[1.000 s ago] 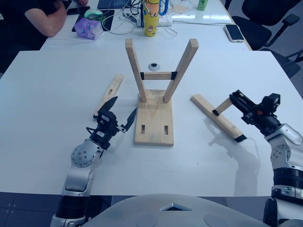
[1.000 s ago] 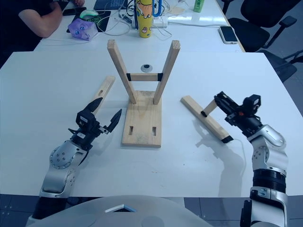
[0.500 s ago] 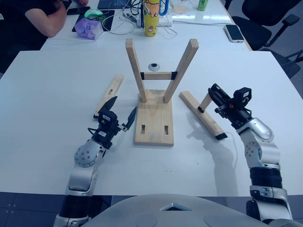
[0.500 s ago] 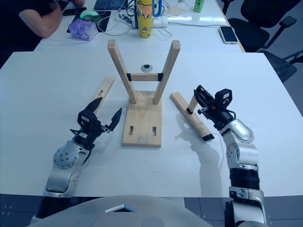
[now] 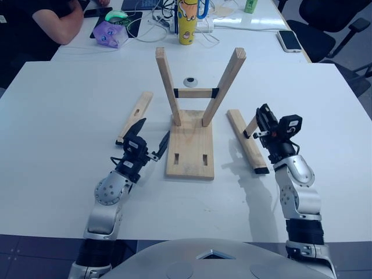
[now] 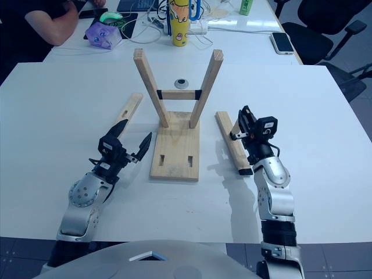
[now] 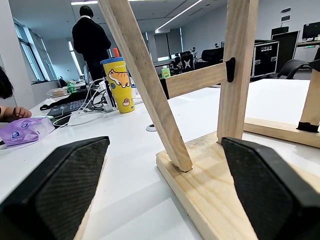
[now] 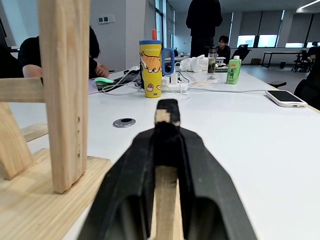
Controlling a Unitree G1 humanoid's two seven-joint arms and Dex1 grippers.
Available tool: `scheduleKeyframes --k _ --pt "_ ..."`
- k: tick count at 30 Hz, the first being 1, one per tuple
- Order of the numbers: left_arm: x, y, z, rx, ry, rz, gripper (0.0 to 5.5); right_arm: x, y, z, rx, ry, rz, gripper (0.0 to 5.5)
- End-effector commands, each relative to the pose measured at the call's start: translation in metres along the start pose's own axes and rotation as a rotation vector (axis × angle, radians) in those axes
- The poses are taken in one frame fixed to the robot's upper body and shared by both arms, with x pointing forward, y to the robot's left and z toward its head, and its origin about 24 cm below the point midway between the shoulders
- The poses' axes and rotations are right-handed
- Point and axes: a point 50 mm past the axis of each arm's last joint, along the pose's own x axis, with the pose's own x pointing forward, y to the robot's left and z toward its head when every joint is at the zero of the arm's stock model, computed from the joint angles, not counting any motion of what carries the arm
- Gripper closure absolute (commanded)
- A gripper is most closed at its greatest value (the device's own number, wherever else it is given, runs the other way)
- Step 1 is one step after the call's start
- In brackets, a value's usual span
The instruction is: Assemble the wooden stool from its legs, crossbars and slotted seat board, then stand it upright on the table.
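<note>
The slotted seat board (image 5: 189, 150) lies flat on the white table. Two legs (image 5: 167, 81) (image 5: 228, 81) joined by a crossbar (image 5: 196, 93) stand up from its far end. My right gripper (image 5: 263, 119) is shut on a short crossbar (image 8: 165, 150) fixed to another leg (image 5: 246, 141). That leg lies on the table, just right of the board. A loose slotted leg (image 5: 135, 114) lies to the board's left. My left gripper (image 5: 154, 129) is open beside the board's left edge, fingers (image 7: 60, 190) spread with nothing between them.
A small round disc (image 5: 189, 81) sits behind the standing legs. On the far desk are a yellow cup (image 5: 186, 23), a purple object (image 5: 109, 34), cables and a phone (image 5: 288, 39). The table's near and right parts are bare.
My right arm has swung left, bringing the leg with its crossbar from the table's right side to just beside the seat board. The left arm has hardly moved.
</note>
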Motion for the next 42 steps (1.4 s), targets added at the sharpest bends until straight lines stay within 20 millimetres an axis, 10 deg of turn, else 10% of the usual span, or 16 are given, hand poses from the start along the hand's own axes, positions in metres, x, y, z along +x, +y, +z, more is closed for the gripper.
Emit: scheduleKeyframes --k 1,15,27,35,42 --pt "0.003 0.002 0.0 0.019 -0.001 -0.009 1.34 -0.006 0.0 -0.024 0.016 0.119 -0.016 5.06" --pt "0.001 -0.001 -0.001 0.011 0.003 -0.002 1.34 0.001 -0.003 -0.014 -0.012 0.081 0.007 5.06" --pt "-0.001 -0.005 -0.004 -0.001 0.01 0.025 1.34 0.021 0.003 0.041 -0.043 -0.067 0.09 3.14" --pt "0.002 -0.016 -0.01 -0.026 0.048 0.041 1.34 0.07 0.002 0.147 -0.109 -0.326 0.046 3.69" --pt "0.011 -0.012 -0.009 -0.017 0.044 0.057 1.34 0.087 -0.004 0.136 -0.048 -0.207 0.006 4.73"
